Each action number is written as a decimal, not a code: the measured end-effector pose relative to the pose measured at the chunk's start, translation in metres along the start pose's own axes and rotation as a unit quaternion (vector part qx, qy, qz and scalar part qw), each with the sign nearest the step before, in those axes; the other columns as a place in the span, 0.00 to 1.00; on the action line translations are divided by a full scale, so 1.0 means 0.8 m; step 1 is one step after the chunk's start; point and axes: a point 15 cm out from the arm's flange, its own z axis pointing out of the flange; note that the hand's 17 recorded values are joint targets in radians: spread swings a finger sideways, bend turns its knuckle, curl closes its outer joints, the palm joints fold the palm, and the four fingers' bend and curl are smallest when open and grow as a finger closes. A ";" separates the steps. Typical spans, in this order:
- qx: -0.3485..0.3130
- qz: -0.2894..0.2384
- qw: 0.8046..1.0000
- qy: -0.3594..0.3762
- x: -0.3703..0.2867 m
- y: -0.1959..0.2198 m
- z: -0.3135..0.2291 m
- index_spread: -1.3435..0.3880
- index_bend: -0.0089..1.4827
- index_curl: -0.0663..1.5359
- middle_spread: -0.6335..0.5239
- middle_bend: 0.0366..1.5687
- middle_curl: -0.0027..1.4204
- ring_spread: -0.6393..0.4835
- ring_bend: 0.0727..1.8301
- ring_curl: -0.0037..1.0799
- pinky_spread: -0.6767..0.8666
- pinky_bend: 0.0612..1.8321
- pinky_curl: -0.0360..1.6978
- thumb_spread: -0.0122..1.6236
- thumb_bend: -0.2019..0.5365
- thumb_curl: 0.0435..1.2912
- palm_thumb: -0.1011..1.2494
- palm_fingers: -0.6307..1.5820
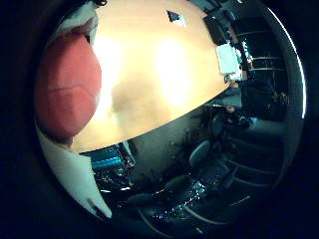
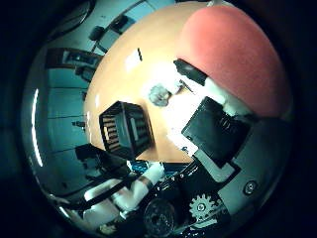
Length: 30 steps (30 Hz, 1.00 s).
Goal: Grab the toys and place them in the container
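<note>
I am looking out from the palm of my robot hand, which is raised above a pale orange worktop. A soft red toy, rounded and plush, fills a large part of both palm views, so it sits right against my palm. My fingers curl round the toy, with white and black parts of them pressed to its side; I judge the robot hand is clamped on it, and the toy is off the worktop.

The landmark is the black slatted container, standing upright on the worktop close to its edge. Beside the container, farther in from that edge, lies a small grey fuzzy toy, apart from the container and not touched by me. The red toy is well apart from the container and above its level.

I judge the step in hand is carrying the red toy to the container. The next move calls for bringing my palm over the container's open top, then loosening my fingers so the toy drops inside. The grey toy remains to be collected.
</note>
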 end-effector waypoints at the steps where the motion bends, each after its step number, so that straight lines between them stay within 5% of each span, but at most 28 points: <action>1: 0.010 -0.012 1.000 -0.002 -0.019 -0.003 -0.018 0.61 0.69 0.62 0.40 0.81 0.62 0.35 0.73 0.75 0.31 0.65 0.61 0.64 0.25 0.46 0.85 0.76; 16: 0.099 -0.175 0.977 -0.066 -0.367 0.003 -0.149 0.61 0.68 0.64 0.40 0.80 0.63 0.35 0.72 0.78 0.31 0.62 0.65 0.64 0.26 0.49 0.85 0.77; 25: 0.100 -0.255 0.954 -0.123 -0.555 0.045 -0.127 0.61 0.67 0.64 0.40 0.80 0.63 0.34 0.71 0.79 0.30 0.62 0.66 0.63 0.26 0.50 0.85 0.77; 30: 0.073 -0.268 0.952 -0.126 -0.588 0.064 -0.081 0.61 0.66 0.65 0.40 0.80 0.63 0.34 0.71 0.80 0.30 0.62 0.67 0.62 0.25 0.51 0.84 0.77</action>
